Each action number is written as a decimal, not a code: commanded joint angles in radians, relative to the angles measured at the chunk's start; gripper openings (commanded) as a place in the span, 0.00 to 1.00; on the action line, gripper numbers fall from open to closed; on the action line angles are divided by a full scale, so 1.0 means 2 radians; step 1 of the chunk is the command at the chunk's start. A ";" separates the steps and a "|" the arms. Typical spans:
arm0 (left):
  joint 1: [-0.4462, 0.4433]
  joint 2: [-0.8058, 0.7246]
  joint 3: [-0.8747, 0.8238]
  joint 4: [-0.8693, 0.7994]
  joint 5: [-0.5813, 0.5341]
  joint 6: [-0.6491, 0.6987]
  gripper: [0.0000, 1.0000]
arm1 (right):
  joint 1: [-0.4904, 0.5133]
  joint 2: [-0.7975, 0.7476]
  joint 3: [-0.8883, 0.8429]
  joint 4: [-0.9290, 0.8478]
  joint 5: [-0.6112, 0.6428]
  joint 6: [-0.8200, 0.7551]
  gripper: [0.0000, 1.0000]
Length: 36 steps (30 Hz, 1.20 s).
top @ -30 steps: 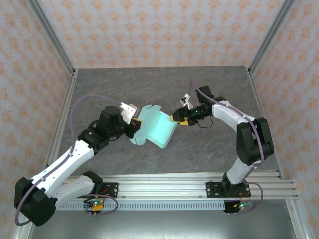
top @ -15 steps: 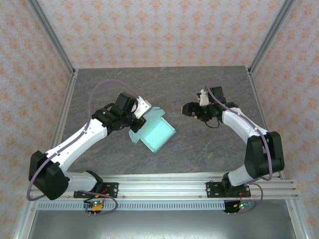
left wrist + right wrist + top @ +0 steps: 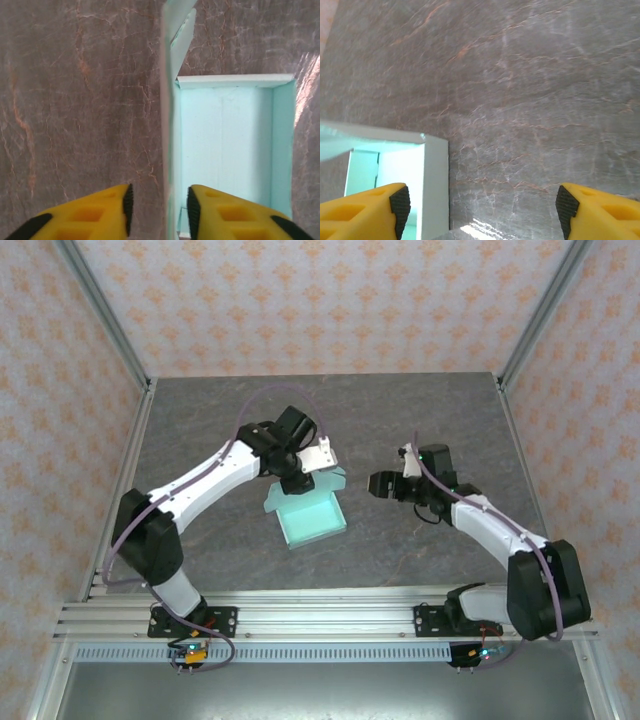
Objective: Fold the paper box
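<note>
– Mint-blue thin-card paper box point(image 3: 312, 518): lies mid-table, towards the left, on the grey marbled tabletop point(image 3: 450, 410). It is an open tray, three walls seen raised from the left wrist point(image 3: 230, 150), with a loose flap beyond its far end.

– Grippers?

– Black-and-yellow left gripper point(image 3: 305, 480) is at the box's far edge. Wrist view: yellow fingers point(image 3: 100, 212) straddle the upright left wall, with a gap on both sides, so released, not pinching. Right gripper point(image 3: 378, 483) is just beside the box to its right, apart from it. Its jaws are spread wide and hold nothing; a box corner point(image 3: 436, 185) sits below its left finger.

– Against a second ago?

– Then the right gripper was at the box's right edge and the left at its near-left side. Half a second ago the right had drawn clear. Since then the left arm has swung round to the far side, and the box has turned to lie squarer to the table edge.

– Meaning?

– Likely regrasp done: tray formed, hands repositioned. Probably the side wall or the far flap folds next; the closing flaps are not yet tucked.
</note>
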 commanded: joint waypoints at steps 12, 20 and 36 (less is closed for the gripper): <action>0.012 -0.284 -0.176 0.189 -0.060 -0.274 0.63 | 0.045 0.022 0.073 0.008 -0.057 -0.121 0.80; 0.012 -0.443 -0.389 0.248 -0.153 -0.500 1.00 | 0.079 0.085 0.130 -0.035 -0.087 -0.144 0.80; 0.012 -0.378 -0.433 0.314 -0.111 -0.535 0.49 | 0.098 0.129 0.147 -0.021 -0.086 -0.093 0.54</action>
